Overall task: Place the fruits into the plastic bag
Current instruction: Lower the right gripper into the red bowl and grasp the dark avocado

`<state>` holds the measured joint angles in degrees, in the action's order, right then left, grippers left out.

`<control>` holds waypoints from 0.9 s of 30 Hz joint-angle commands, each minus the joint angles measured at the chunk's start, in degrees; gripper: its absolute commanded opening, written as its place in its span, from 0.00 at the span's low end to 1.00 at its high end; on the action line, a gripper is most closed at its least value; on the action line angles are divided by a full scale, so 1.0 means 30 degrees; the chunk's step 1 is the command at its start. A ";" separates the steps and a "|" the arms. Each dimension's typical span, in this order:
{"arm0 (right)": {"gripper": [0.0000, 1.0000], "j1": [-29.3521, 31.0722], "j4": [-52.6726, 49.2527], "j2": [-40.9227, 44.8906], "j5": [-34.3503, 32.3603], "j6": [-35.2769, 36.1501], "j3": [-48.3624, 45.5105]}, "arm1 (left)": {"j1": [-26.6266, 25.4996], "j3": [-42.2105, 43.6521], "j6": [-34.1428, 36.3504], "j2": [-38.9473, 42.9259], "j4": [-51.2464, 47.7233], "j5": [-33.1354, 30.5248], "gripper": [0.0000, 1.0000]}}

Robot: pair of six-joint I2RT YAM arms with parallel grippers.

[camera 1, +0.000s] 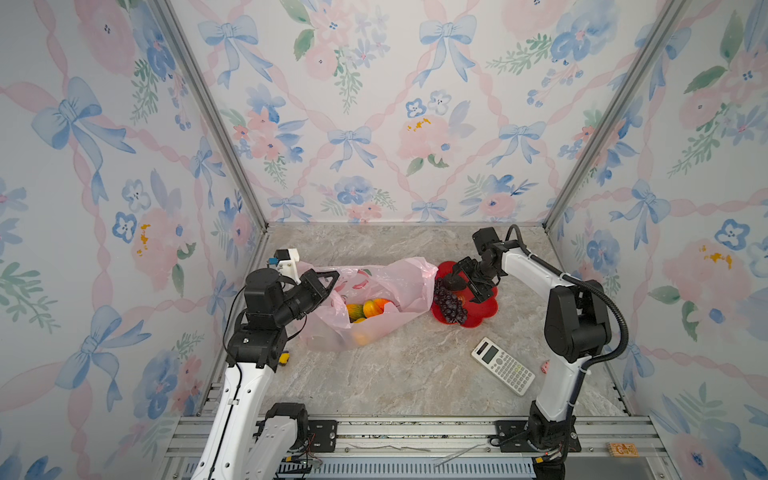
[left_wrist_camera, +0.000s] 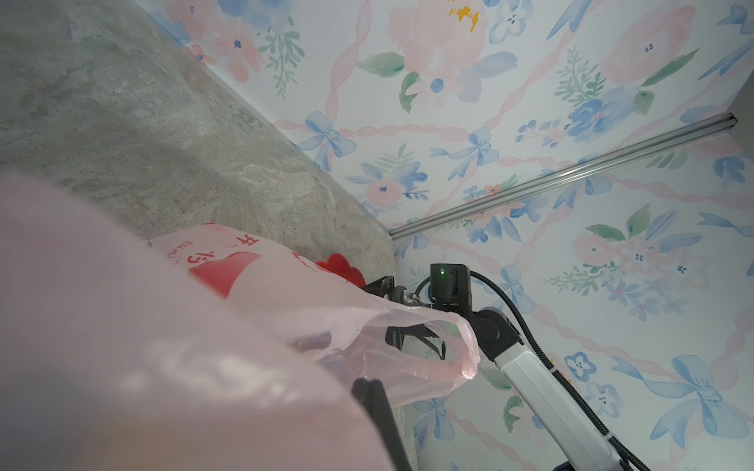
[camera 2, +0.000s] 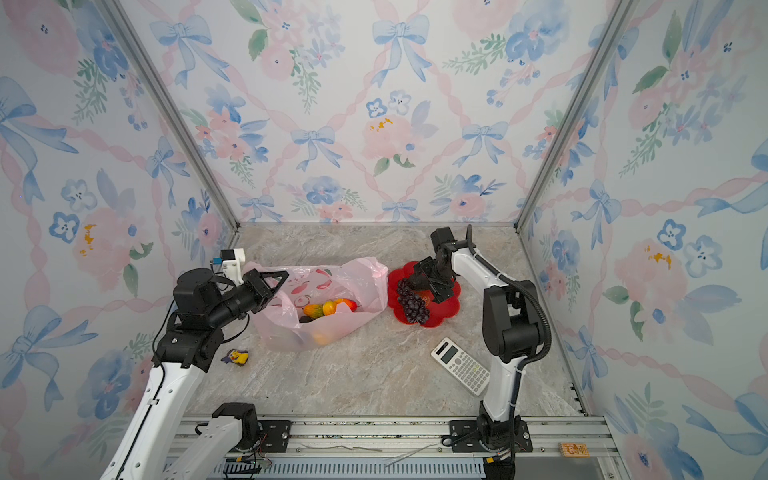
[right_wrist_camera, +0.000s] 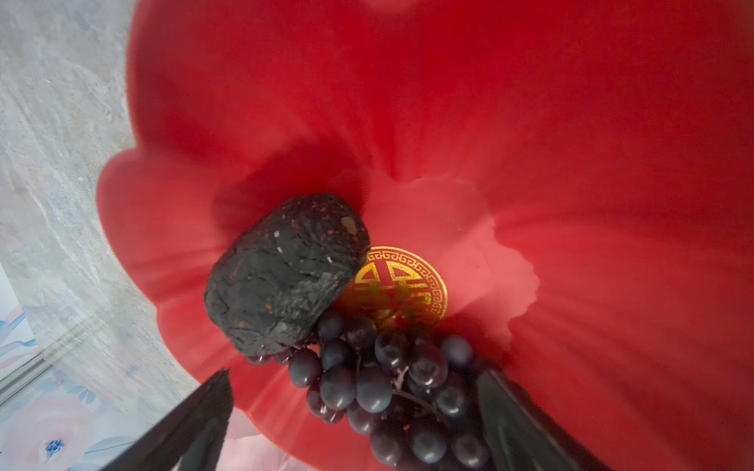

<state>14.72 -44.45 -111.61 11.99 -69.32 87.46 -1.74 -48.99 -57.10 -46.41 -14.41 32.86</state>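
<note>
High stereo pair sharing table (camera 1: 395, 374), left wrist near bag (left_wrist_camera: 285, 293), right near plate (right_wrist_camera: 530, 122)

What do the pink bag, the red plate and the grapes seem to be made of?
Pink bag: thin plastic film, likely; it is translucent and crinkled, and the fruits show through it.
Red plate: probably moulded plastic, smooth and slightly glossy, with a gold printed emblem.
Grapes: probably plastic or rubber; smooth dark beads with soft highlights.

We note white shells on the left arm (camera 1: 232, 399) and the right arm (camera 1: 555, 386), with black joint housings between. A black corrugated hose (camera 1: 617, 316) with white ties runs along the right arm. The left gripper (camera 1: 330, 280) is a black triangular frame with a white camera mount (camera 1: 289, 261) behind. The black base plates (camera 1: 326, 434) show screws.
</note>
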 commanded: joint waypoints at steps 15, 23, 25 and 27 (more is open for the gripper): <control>0.96 0.0366 -0.0849 -0.2214 0.0019 0.0575 0.2216 | 0.0665 -0.0075 0.0196 0.0119 0.0074 0.0849 0.00; 0.96 0.0396 -0.0710 -0.2857 -0.0114 0.0548 0.2369 | 0.0898 -0.0046 0.0254 0.0167 -0.0007 0.0973 0.00; 0.96 0.0392 -0.0712 -0.3004 -0.0180 0.0592 0.2369 | 0.0945 -0.0046 0.0254 0.0148 -0.0049 0.1021 0.00; 0.96 0.0397 -0.0693 -0.3130 -0.0329 0.0606 0.2347 | 0.0991 -0.0062 0.0284 0.0116 -0.0033 0.1027 0.00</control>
<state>15.22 -45.04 -119.52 11.97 -68.07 93.27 0.71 -48.99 -57.10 -46.44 -14.44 34.89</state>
